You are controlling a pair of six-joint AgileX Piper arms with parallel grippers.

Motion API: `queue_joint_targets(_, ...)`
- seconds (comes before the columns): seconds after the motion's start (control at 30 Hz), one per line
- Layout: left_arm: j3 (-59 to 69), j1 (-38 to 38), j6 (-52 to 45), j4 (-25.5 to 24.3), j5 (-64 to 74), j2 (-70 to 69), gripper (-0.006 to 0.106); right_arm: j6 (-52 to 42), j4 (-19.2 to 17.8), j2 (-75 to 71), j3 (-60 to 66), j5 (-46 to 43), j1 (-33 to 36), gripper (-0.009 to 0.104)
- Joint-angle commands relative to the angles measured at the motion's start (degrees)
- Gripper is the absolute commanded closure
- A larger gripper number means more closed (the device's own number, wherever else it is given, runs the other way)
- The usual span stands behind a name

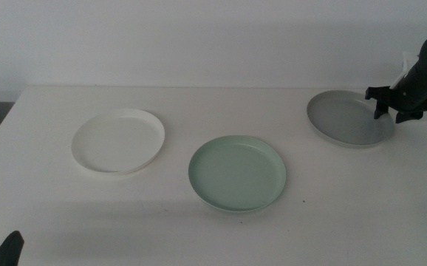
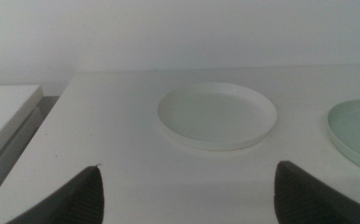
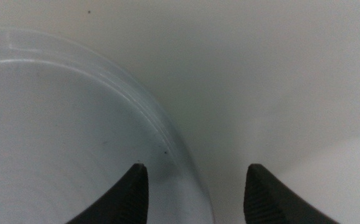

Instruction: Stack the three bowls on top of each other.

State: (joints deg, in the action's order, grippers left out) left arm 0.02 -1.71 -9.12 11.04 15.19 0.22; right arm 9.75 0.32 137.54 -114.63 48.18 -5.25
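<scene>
At table's far right, my right gripper (image 1: 396,103) sits at grey bowl (image 1: 344,118): jaws spread, rim (image 3: 167,146) passing between them, not yet pinched. Mint bowl (image 1: 237,174) centre, white bowl (image 1: 117,140) left. Left gripper (image 2: 186,190) waits near edge, jaws spread.

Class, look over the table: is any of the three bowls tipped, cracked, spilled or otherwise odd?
Nothing stands out. The white bowl, mint green bowl and grey bowl lie apart, unstacked and empty. The right gripper straddles the grey bowl's rim, jaws open.
</scene>
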Motion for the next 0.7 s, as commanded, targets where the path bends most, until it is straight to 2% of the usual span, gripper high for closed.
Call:
queue_joint_targets(0.0, -0.02, 0.02, 0.07, -0.07, -0.73, -0.22, 0.007, -0.77, 0.08, 0.48, -0.5, 0.26, -0.46, 0.055)
queue_joint_targets(0.1, -0.02, 0.02, 0.07, -0.07, -0.73, -0.22, 0.007, -0.77, 0.08, 0.6, -0.5, 0.26, -0.46, 0.059)
queue_joint_targets(0.17, -0.02, 0.02, -0.05, -0.07, -0.73, -0.22, 0.007, -0.77, 0.08, 0.6, -0.5, 0.26, -0.46, 0.071)
queue_joint_targets(0.23, -0.02, 0.02, -0.05, -0.07, -0.73, -0.22, 0.007, -0.77, 0.08, 0.6, -0.5, 0.26, -0.46, 0.087)
queue_joint_targets(0.3, -0.02, 0.02, -0.05, -0.07, -0.73, -0.22, 0.007, -0.95, 0.08, 0.6, -0.5, 0.69, -0.46, 0.097)
queue_joint_targets(0.43, -0.02, 0.02, -0.05, -0.07, -0.73, -0.22, 0.007, -3.85, 0.65, -1.87, -0.26, 3.08, -0.46, 0.097)
queue_joint_targets(0.53, -0.02, 0.02, -0.05, -0.07, -0.73, -0.22, 0.007, -6.08, 3.08, -7.61, 1.8, 4.06, 0.22, 0.097)
queue_joint_targets(0.67, -0.02, 0.02, -0.05, -0.07, -0.73, -0.22, 0.007, -7.03, 7.57, -19.17, 14.89, -3.4, 3.78, 0.097)
